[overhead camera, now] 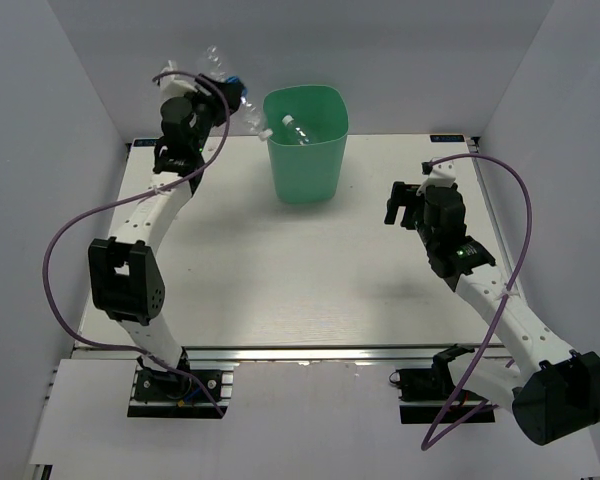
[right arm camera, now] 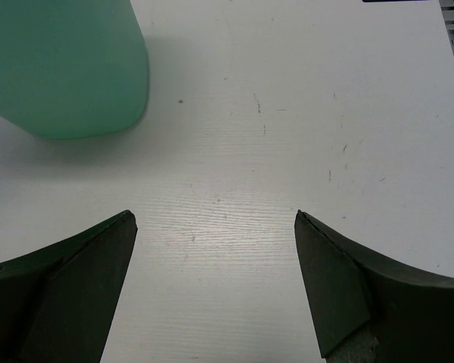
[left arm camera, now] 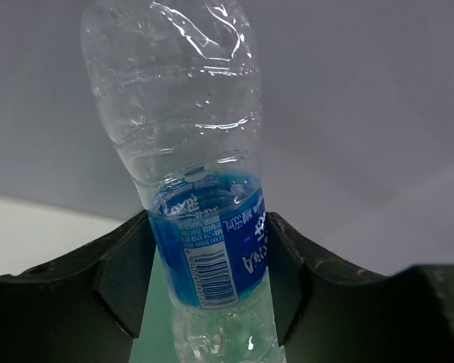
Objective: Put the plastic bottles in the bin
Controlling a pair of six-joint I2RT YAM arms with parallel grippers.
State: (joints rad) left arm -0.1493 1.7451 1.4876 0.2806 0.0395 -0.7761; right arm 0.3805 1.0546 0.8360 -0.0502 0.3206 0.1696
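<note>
Bottles are going in one at a time, and the step in hand, by my reading, is the carry to the drop. From the top camera, the left gripper (overhead camera: 226,88) is raised at the far left, clamped on a clear bottle with a blue label (overhead camera: 250,115) that slants down toward the mint-green bin (overhead camera: 305,175), its lower end just beside the left rim. A second bottle (overhead camera: 299,129) lies inside the bin. The right gripper (overhead camera: 405,205) hangs spread and empty over the table (overhead camera: 280,280), right of the bin.

From the left wrist, both fingers (left arm camera: 121,280) press on the label band.

From the right wrist, the fingers (right arm camera: 76,265) stand wide apart over bare tabletop, with the bin at upper left.

Next, the bottle probably needs carrying further over the opening before release.
</note>
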